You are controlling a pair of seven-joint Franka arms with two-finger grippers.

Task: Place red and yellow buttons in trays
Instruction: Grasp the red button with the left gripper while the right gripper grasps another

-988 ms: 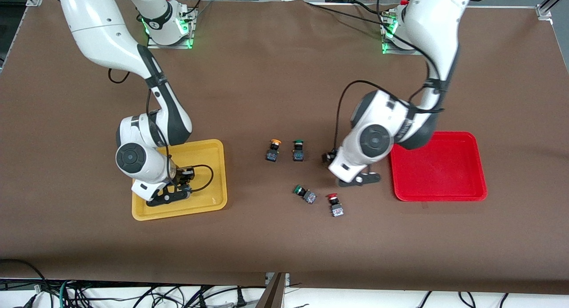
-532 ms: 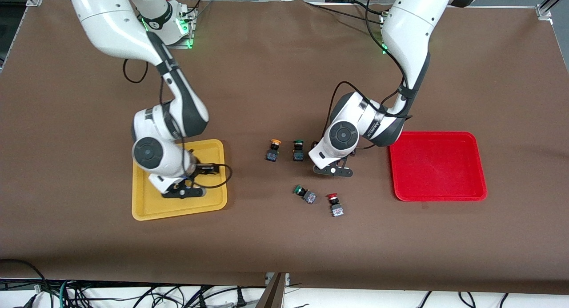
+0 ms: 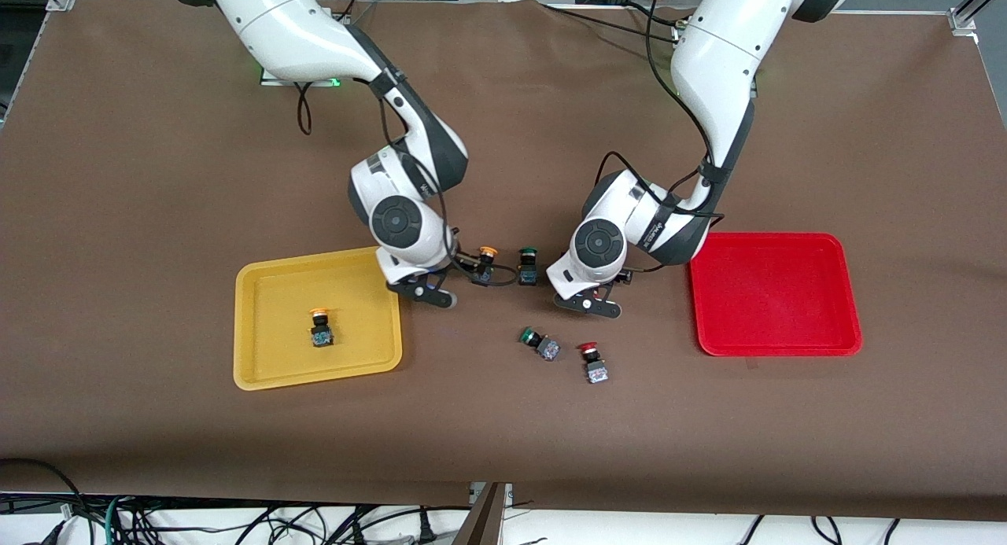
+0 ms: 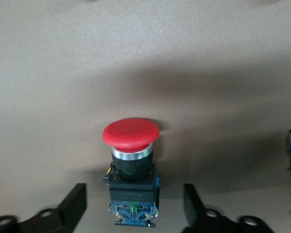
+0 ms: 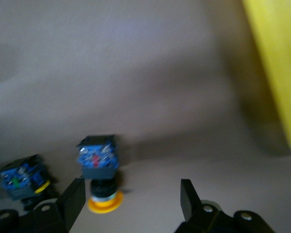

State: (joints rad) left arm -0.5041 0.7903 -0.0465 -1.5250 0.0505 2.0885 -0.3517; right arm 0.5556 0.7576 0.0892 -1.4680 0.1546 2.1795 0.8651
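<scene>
Standing red button (image 3: 592, 362): nearest to the front camera of all I see, cap up, on the bare table (image 3: 503, 435). In the left wrist view another red button sits in line between the two fingers.
Left gripper (image 3: 586, 303): over that other red button, farther from the front camera. I see its fingers (image 4: 72, 208) spread, one on each side of the dark body, with a gap on both sides; nothing is pinched.
Green button (image 3: 540, 344): tipped on its side, just beside the red button, toward the right arm's end.
Yellow button (image 3: 320, 328): upright inside the yellow tray (image 3: 260, 372), near its middle.
Red tray (image 3: 846, 293): toward the left arm's end, its nearest rim about level with the green button.
Right gripper (image 3: 425, 292): over the table between the yellow tray and the second yellow button. I see its fingers (image 5: 72, 201) spread wide, holding nothing.
Second yellow button (image 3: 485, 263): on the table, farther from the front camera than the red one, apart from the right gripper's fingers.
Second green button (image 3: 527, 266): upright, just beside the second yellow button, toward the left arm's end.
</scene>
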